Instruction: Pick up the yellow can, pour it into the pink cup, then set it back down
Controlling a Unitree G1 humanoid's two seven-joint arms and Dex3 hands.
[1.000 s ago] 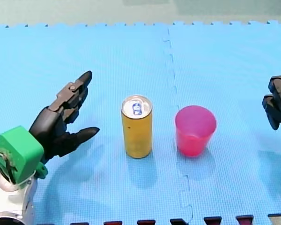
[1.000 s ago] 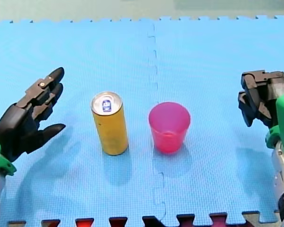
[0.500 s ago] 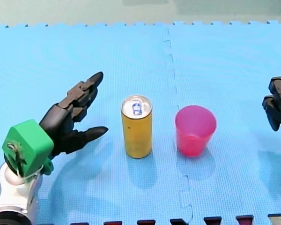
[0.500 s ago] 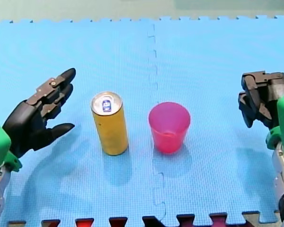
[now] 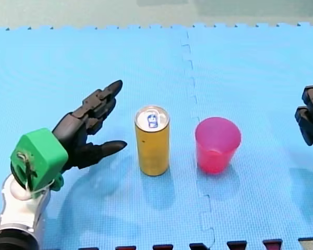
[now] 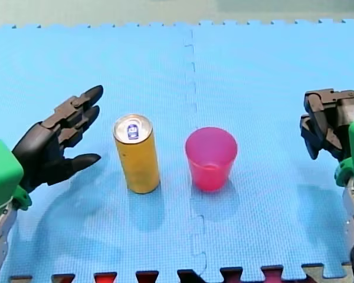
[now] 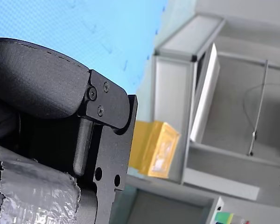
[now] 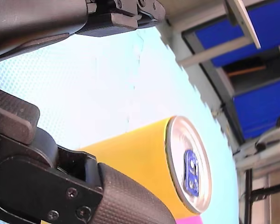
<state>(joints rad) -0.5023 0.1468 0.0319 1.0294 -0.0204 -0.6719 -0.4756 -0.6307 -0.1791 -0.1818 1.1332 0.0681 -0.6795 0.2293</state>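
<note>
The left hand (image 5: 86, 133) — empty, unclenched — has moved right across the mat (image 5: 240, 67) over the last second. It is now just left of the can (image 5: 153, 143), not touching it. The can stands upright mid-mat, with the cup (image 5: 217, 145) near on its right, a gap between them. The right hand (image 6: 327, 127), curled on nothing, has kept to the right edge. The reach looks nearly done — closing on the can likely comes next, and no pouring has begun.
</note>
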